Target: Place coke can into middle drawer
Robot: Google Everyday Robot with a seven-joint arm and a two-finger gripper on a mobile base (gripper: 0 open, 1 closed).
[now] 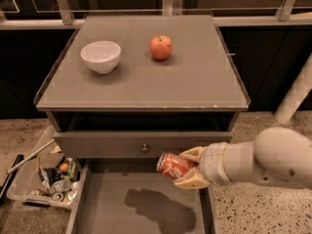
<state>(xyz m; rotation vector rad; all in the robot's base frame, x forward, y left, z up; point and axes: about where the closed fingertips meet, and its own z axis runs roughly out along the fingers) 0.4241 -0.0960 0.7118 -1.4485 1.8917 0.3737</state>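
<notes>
My gripper [187, 168] comes in from the right on a white arm and is shut on the coke can [171, 165], a red-orange can held on its side with its silver end facing left. The can hangs above the right part of the middle drawer [141, 206], which is pulled out below with a flat grey floor and low side walls. The arm's shadow falls on the drawer floor. The can is in the air just below the closed drawer front with a small round knob [144, 147].
On the cabinet top [195, 87] stand a white bowl [101, 56] at the left and a red-orange apple [161, 47] in the middle. A clear bin of clutter [44, 179] sits on the floor left of the drawer. A white post [295, 94] stands at the right.
</notes>
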